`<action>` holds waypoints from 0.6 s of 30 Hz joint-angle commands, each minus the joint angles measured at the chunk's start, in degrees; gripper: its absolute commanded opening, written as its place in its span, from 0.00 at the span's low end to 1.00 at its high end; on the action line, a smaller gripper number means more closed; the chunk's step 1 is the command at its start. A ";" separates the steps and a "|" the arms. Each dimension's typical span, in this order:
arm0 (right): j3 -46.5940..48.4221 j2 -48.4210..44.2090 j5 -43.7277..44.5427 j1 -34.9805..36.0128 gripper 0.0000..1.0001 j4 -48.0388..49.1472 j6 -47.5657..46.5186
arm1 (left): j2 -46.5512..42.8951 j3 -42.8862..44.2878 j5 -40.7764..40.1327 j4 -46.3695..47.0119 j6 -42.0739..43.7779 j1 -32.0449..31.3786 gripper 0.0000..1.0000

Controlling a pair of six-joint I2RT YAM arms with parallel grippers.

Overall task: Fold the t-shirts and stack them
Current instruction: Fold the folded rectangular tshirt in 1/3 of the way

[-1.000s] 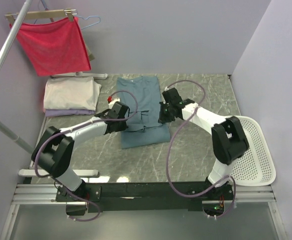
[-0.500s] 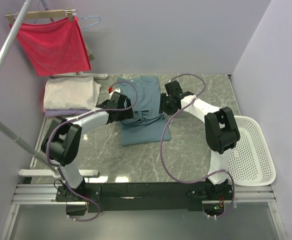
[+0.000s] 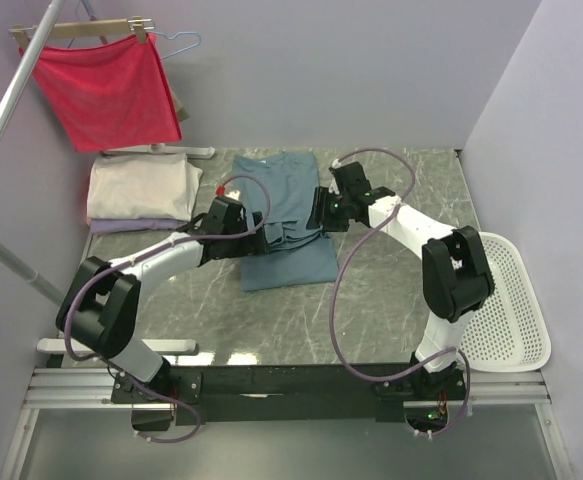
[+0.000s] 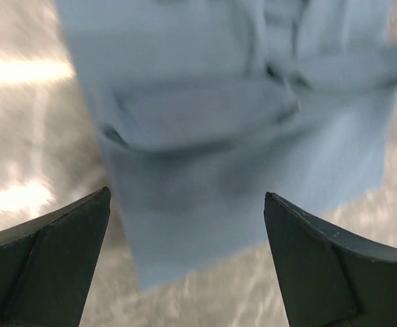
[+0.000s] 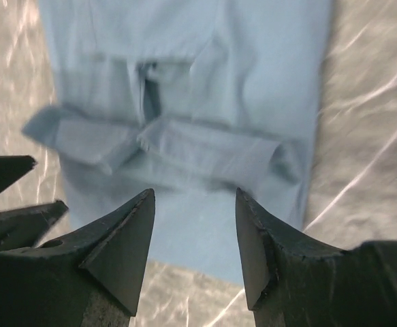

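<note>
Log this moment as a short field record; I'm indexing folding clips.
teal t-shirt: lying on the table, bunched fold across its middle
left gripper: open, over the shirt, holding nothing
right gripper: open, over the shirt, holding nothing
stack: cream t-shirt on lavender t-shirt, far left
red cloth: on hanger, back left
tray: right side

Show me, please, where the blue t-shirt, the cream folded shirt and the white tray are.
blue t-shirt (image 3: 279, 188): top external view, on its flat upper half.
cream folded shirt (image 3: 141, 188): top external view, middle of its top face.
white tray (image 3: 511, 300): top external view, its bare perforated floor.
</note>
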 commanded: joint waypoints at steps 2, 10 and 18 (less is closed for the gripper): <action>-4.39 -3.70 -3.09 2.25 0.57 0.14 0.54 | -3.27 -3.50 8.42 3.11 -1.66 -1.68 0.99; -3.54 -0.38 -1.60 2.78 0.57 1.28 -0.33 | 4.53 0.01 5.53 6.97 -1.58 -1.86 0.99; 9.21 9.91 1.57 2.25 0.57 -3.90 -2.97 | 14.65 10.20 0.78 7.94 0.97 -1.15 0.99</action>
